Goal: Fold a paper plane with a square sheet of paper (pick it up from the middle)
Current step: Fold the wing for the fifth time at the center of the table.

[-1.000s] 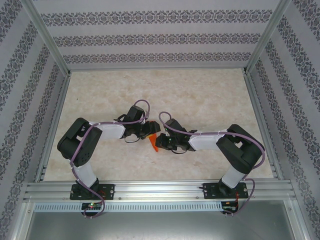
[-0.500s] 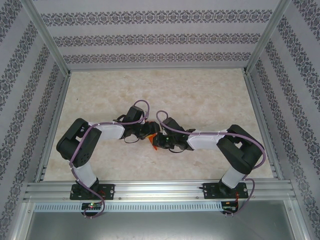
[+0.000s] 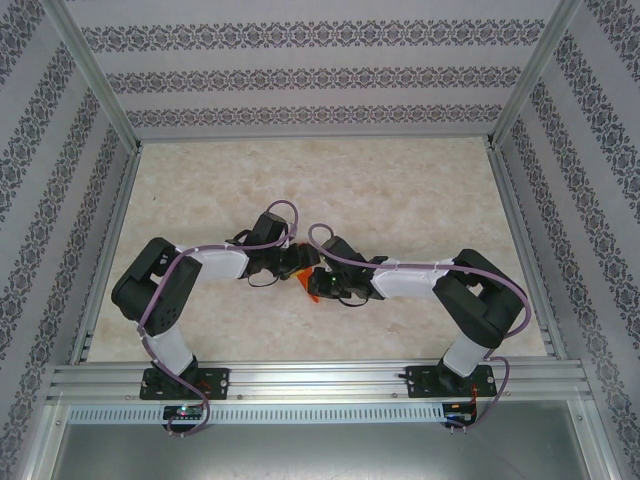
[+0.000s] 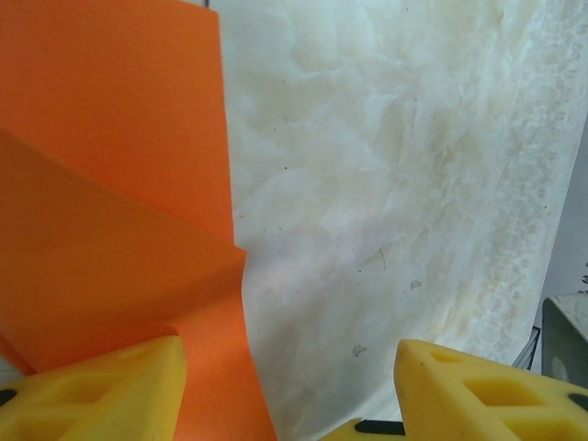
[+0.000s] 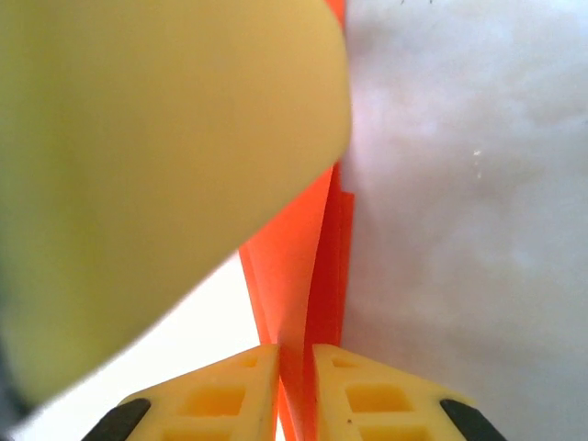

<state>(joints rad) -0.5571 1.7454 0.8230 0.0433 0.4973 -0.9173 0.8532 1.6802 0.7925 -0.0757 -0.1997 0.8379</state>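
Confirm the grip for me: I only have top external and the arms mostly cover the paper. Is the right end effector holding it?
Observer: Not yet. The right wrist view shows the right end effector still closing on the orange paper, seen edge-on.
Operator: Single layer?
Observer: No, folded; several layers show at the edge.
Operator: Left side?
Observer: The left end effector is open, gripping nothing; creased orange paper lies ahead of one finger, bare table ahead of the other.
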